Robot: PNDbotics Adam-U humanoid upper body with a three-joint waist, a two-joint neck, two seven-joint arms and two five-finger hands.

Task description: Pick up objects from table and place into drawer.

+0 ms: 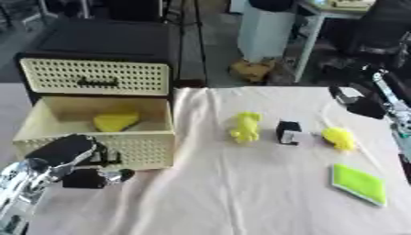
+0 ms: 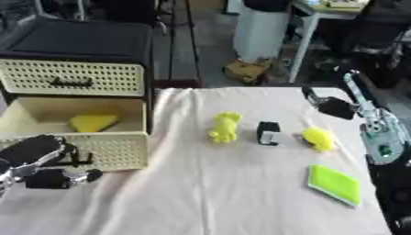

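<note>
— What's in front of you?
— The open drawer (image 1: 96,137) holds a yellow wedge (image 1: 114,121). On the cloth (image 1: 241,193): green pad (image 1: 359,183), yellow figure (image 1: 246,127), yellow lump (image 1: 340,137), black-white block (image 1: 289,132).
— Your hands?
— My left hand (image 1: 68,156) is at the drawer front, my right hand (image 2: 333,106) at the table's far edge; the right is wide open; the left's fingers, I cannot tell.

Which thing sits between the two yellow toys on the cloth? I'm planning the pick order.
A small black and white block stands between the yellow figure and the yellow lump, apart from both; the left eye view shows this best.
</note>
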